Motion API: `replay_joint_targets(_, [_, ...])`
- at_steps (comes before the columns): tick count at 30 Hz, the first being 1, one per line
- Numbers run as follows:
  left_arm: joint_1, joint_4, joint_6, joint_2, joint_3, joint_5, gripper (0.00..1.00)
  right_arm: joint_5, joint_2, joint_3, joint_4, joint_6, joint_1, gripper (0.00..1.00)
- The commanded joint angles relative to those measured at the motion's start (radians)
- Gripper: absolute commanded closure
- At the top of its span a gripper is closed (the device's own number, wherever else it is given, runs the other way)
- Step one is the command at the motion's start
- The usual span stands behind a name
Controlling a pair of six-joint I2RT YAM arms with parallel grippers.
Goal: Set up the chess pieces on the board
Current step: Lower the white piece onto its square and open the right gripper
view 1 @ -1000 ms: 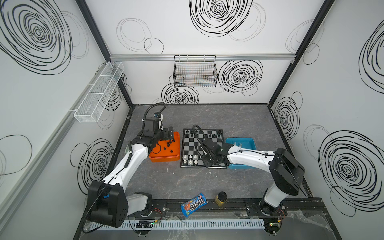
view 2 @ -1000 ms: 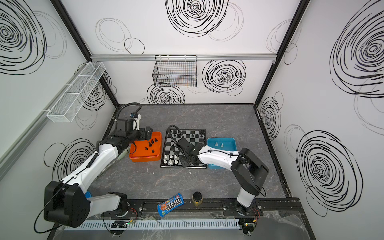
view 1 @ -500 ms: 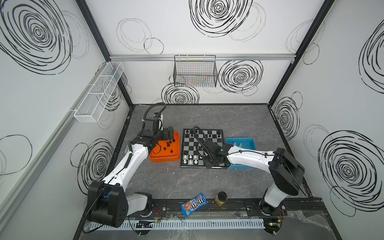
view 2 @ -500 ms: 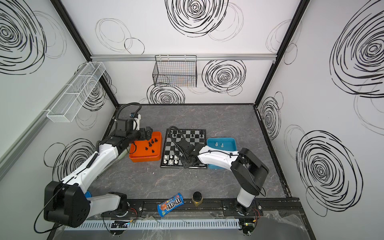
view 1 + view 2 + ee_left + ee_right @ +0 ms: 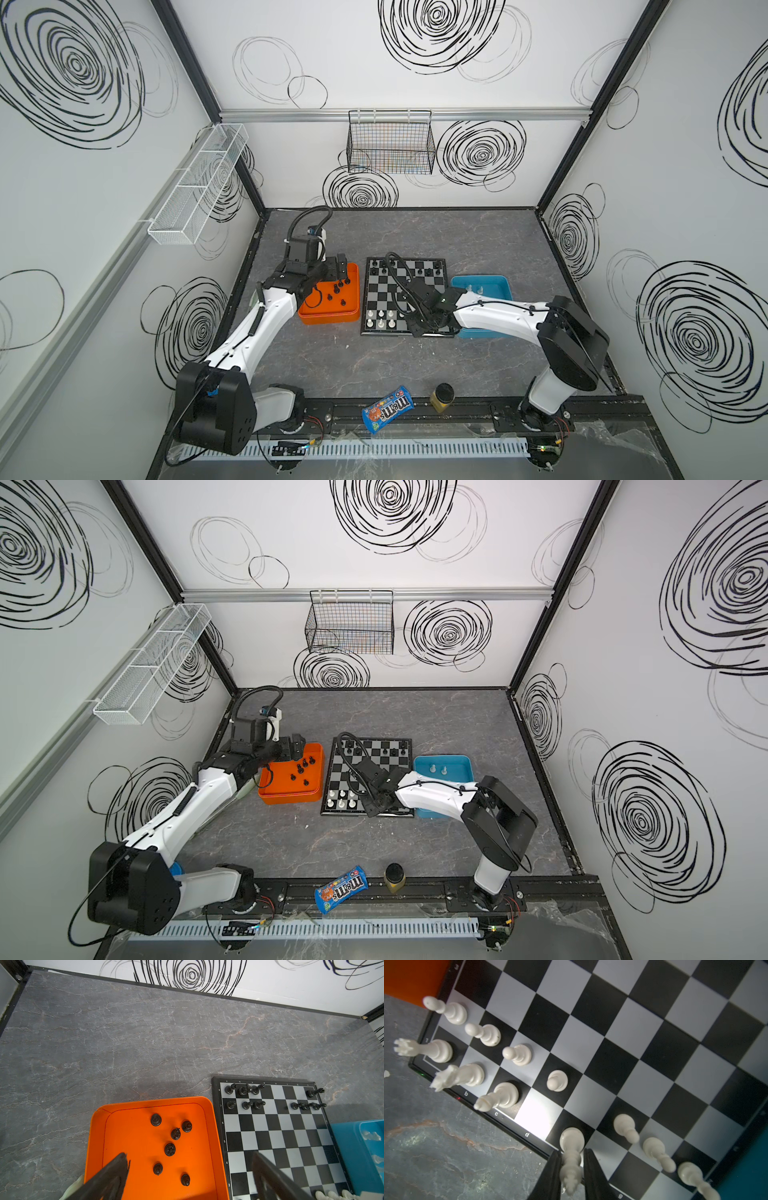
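One tall white piece (image 5: 572, 1140) is your step in hand. It stands upright on a dark square in the edge row of the board (image 5: 633, 1047), next to the square lettered d. The two fingers of the right gripper (image 5: 572, 1152) sit close on either side of its upper part. The wrist view does not show whether they pinch it or have let go, so treat this as the moment of setting it down. Your next move, as I judge it, is to make sure the jaws are parted. Then lift straight up so you do not knock the pawns (image 5: 626, 1126) just beside, and head for the blue tray (image 5: 494, 286), where at least three white pieces (image 5: 468, 288) wait. Your left gripper (image 5: 190, 1155) hangs wide open above the orange tray (image 5: 128, 1126), grasping nothing. Six black pieces (image 5: 170, 1149) stand in that tray, and one needs picking up and carrying to the far rows.
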Motion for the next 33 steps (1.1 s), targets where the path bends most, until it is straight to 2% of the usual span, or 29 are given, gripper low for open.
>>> replay_joint_targets(1, [0.012,0.027,-0.006,-0.014,-0.004,0.005,0.04,0.006,-0.010,0.008,0.006,0.005,0.007,0.77])
replay_joint_targets(33, [0.014,0.031,-0.013,-0.011,-0.009,0.009,0.04,0.011,-0.001,0.021,0.007,-0.011,0.013,0.79])
